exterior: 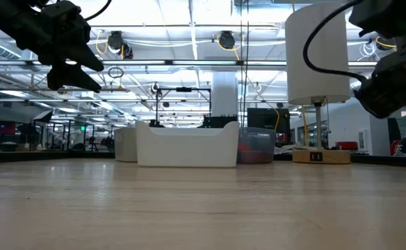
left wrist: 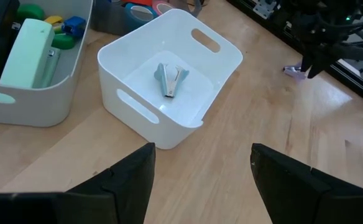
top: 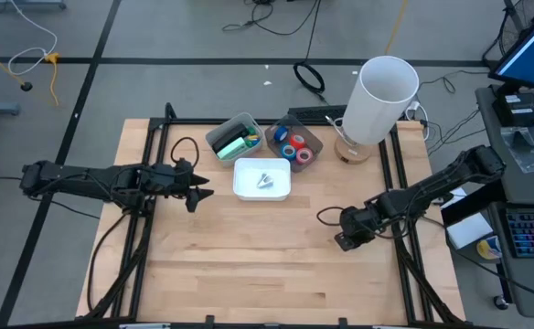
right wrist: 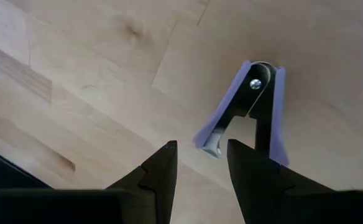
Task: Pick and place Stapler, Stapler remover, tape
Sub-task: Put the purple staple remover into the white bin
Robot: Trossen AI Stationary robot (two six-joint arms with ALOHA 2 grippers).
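Note:
A purple stapler remover (right wrist: pixel 250 112) lies flat on the wooden table, its claw end just ahead of my open right gripper (right wrist: pixel 201 155), which points down at it near the table's right side (top: pixel 345 239). My open left gripper (left wrist: pixel 200 165) hovers left of the white bin (top: pixel 240 190). That bin's wall (left wrist: pixel 138 112) encloses a pale blue-grey stapler remover (left wrist: pixel 171 79). A mint-green stapler (left wrist: pixel 29 53) lies in the grey bin (top: pixel 214 139). Blue, red and pink tape rolls (top: pixel 296 149) sit in the dark bin (top: pixel 315 137).
A tall white cylinder (top: pixel 381 96) stands on a wooden base at the table's far right, to the right of the dark bin. Black frame rails (top: pixel 157 164) run along the table's left and right sides. Bare wood (top: pixel 249 265) fills the near half of the table.

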